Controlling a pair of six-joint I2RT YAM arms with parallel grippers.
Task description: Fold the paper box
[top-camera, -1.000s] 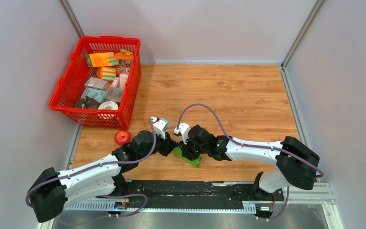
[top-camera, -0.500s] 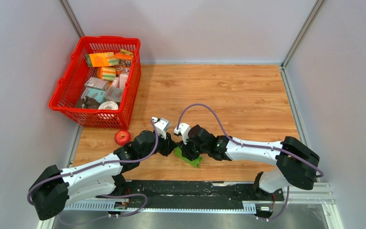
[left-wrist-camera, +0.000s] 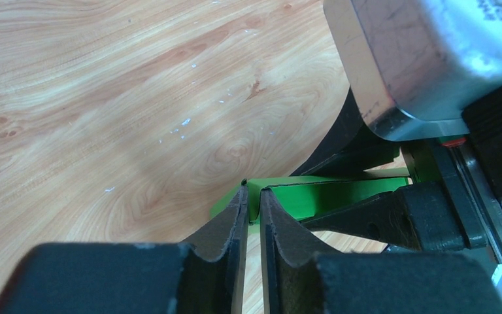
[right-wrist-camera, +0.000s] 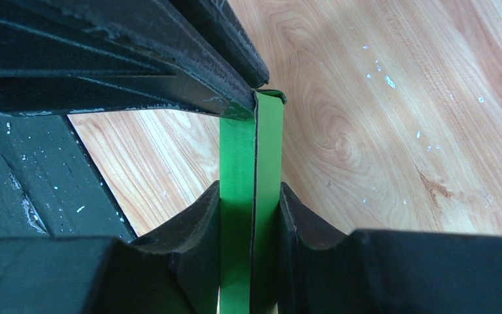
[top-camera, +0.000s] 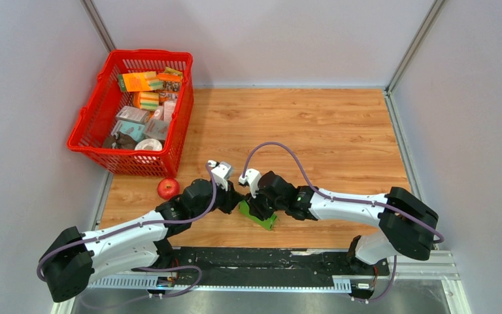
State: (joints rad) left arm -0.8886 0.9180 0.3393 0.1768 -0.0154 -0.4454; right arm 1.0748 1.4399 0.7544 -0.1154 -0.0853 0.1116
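**Top view:** L gripper (top-camera: pixel 236 201) and R gripper (top-camera: pixel 256 210) meet tip to tip near the centre of the desk (top-camera: pixel 327 131), toward its near edge. The paper box (top-camera: pixel 265 220), bright green card, sits right at and under them, w/ one corner poking out on the near side below the R gripper. Vs a sec ago almost nothing has moved. The card is in the same spot at the same tilt, and only the rear of the L arm has nudged a bit to the right. The red basket (top-camera: pixel 88 140) of small packages and the apple (top-camera: pixel 167 188) just beside its near corner are as before.

**L wrist view:** fingers (left-wrist-camera: pixel 232 222) are narrow, w/ only a slit between them. The card's corner sits right at the tips. Can't tell if they pinch it or just touch it. The card runs off right toward the other gripper.

**R wrist view:** fingers (right-wrist-camera: pixel 196 222) hold the card, which is a narrow box w/ two faces meeting at an edge, held across its width between the pads. The L fingers touch its far end.

**Meaning, prob.:** so little motion suggests fine work on a crease or end flap, w/ R acting as clamp and L working the tip. The card already looks box-shaped, w/ its end still being worked. L likely needs a sure hold on that corner before any pull, since thin card could slip or crease wrong.
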